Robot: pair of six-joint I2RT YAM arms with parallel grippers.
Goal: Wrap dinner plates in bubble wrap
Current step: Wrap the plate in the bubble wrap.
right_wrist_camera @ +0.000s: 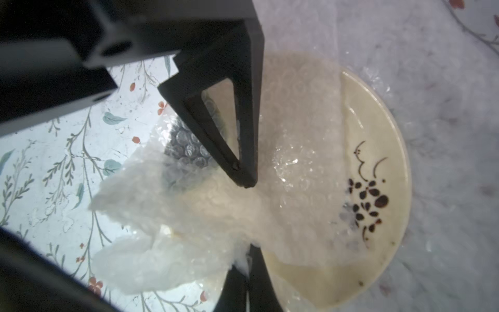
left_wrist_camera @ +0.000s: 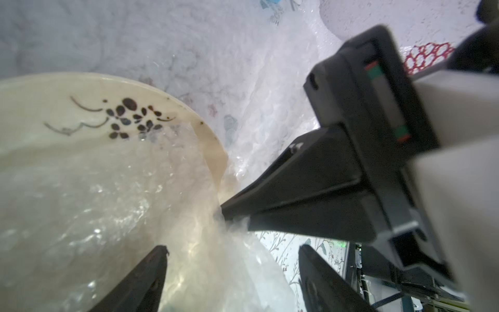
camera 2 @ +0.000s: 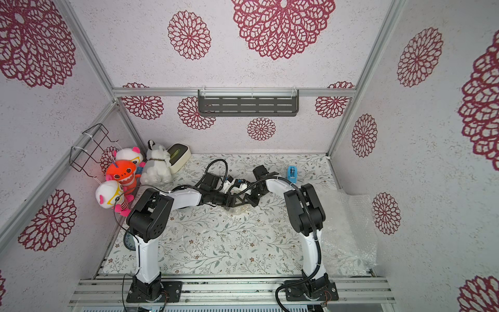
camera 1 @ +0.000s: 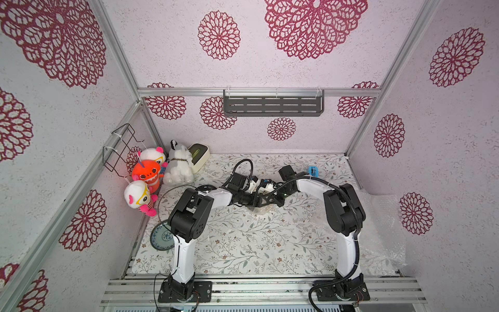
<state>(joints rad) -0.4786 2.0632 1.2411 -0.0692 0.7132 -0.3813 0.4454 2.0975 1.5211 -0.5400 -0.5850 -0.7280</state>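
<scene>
The cream plate [right_wrist_camera: 378, 167] is sitting near the middle of the worktop [camera 1: 243, 243], under the two wrists. It is the one holder with visible contents: a crumpled fold of bubble wrap [right_wrist_camera: 194, 216] is lying across most of its hollow, leaving the dark floral marks on one side uncovered. The sheet is also spreading past the rim onto the worktop.

The right tool [right_wrist_camera: 249, 256] is pinching an edge of that fold at the plate's rim, jaws pressed together. The left tool [left_wrist_camera: 232, 251] is standing with its jaws wide apart, gripping nothing (the wrap is bulging up between them, and I cannot tell whether it is touching either).

Three plates are showing. Besides the cream one, a grey-teal plate [camera 1: 162, 239] is lying at the worktop's left edge, half hidden by the left arm. Only a sliver of a black plate [camera 1: 205, 187] is peeking out beyond that arm.

More bubble wrap, a spare heap [camera 1: 378, 229], is lying along the right side; its sheets cannot be counted.

A wire basket [camera 1: 121, 146] is hanging on the left wall and a slotted shelf [camera 1: 272, 106] on the back wall. One cream box [camera 1: 199, 155] is standing in the far left corner beside four plush toys [camera 1: 147, 173]. One blue tape dispenser [camera 1: 312, 170] is standing near the back edge.
</scene>
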